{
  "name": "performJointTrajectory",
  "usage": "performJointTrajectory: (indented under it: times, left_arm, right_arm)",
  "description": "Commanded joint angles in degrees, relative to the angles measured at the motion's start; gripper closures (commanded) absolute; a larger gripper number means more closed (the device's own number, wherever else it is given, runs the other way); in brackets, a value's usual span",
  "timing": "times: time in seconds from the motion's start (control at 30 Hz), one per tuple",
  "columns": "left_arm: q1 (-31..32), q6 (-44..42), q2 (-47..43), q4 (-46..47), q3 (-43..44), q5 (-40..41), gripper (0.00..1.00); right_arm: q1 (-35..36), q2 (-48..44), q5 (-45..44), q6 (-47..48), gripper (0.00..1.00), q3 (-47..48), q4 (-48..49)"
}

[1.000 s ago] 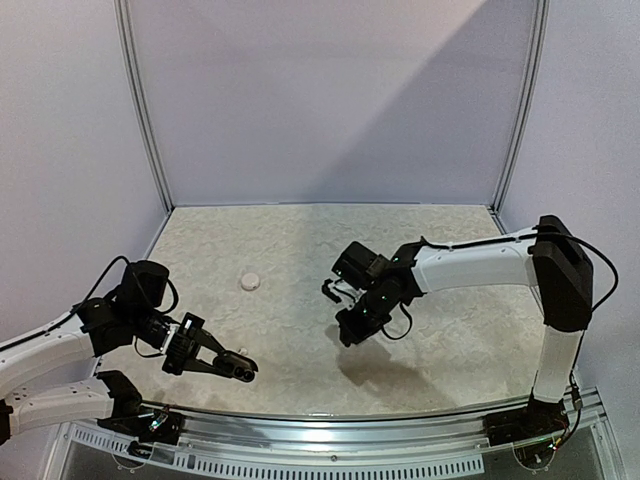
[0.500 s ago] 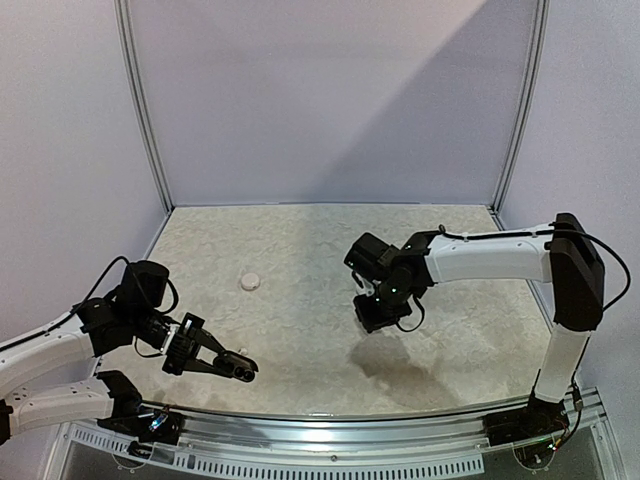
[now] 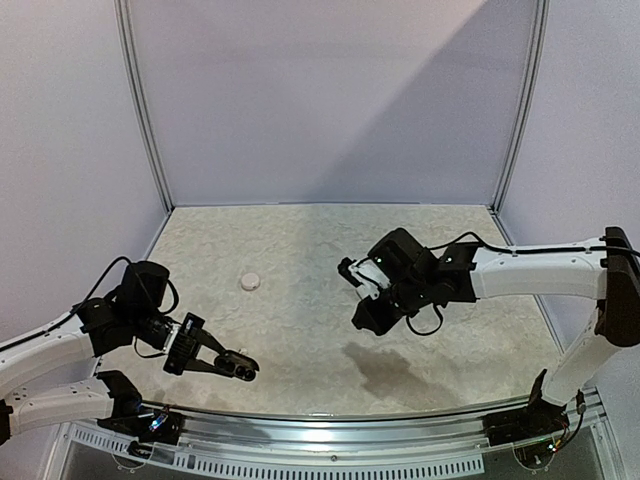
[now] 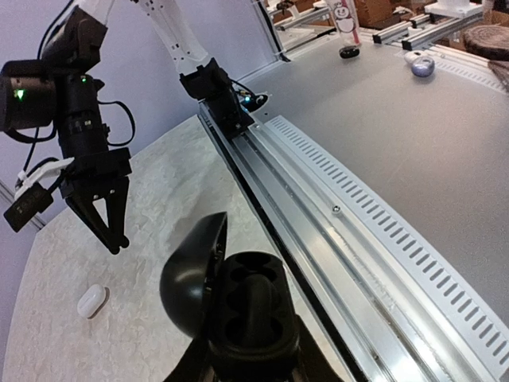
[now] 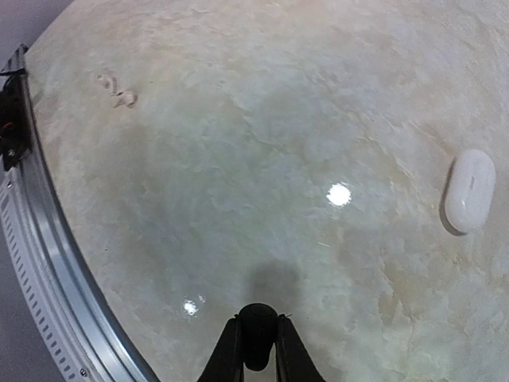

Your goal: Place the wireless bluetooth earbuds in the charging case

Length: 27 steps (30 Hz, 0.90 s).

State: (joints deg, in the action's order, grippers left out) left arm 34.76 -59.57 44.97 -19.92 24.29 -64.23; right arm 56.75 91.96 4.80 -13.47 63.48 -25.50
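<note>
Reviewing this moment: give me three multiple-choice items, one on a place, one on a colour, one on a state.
1. Where is the white case?
A. on the table, apart from both arms
B. in the right gripper
C. on the metal rail

2. What colour is the charging case held by the left gripper?
A. white
B. black
C. blue

3. How is that case's lid?
A. shut
B. open
C. missing

Answers:
1. A: it lies alone on the table, with neither arm touching it.
2. B: the left wrist view shows it glossy black.
3. B: the lid stands up beside the bare cavities.
</note>
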Motion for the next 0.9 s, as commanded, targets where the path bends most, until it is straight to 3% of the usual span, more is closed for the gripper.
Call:
performJointTrajectory:
  times: [0.0,0.17,0.3,0.47,0.57,0.77,0.87]
  left_arm:
    - [0.92,8.92,-0.33,6.84,-0.01,2.82,1.0]
    - [0.83,18.27,0.15,14.17,-0.61,5.94,1.0]
    - [0.83,22.94,1.06,18.08,-0.37,6.54,1.0]
    - [0.83,28.31,1.34,23.47,-1.24,7.21,1.0]
    - [0.83,33.18,1.47,25.02,-1.38,9.51,1.0]
    - [0.83,41.25,2.35,27.08,-1.27,13.3,1.0]
    - [0.83,43.61,3.03,29.13,-1.8,14.11,1.0]
  right_arm:
    - [0.61,-3.76,11.25,8.94,1.0,-0.4,6.79]
    - [0.48,-6.48,23.63,12.01,1.0,1.94,12.36]
    - [0.49,-5.85,29.57,13.78,1.0,6.37,10.51]
    - [0.5,-4.31,29.64,15.67,1.0,8.78,9.39]
    - [0.49,-4.41,24.99,14.81,1.0,8.52,8.42]
    - [0.47,-5.0,30.42,14.49,1.0,6.53,12.65]
    - [0.54,-3.03,30.69,11.32,1.0,6.45,10.36]
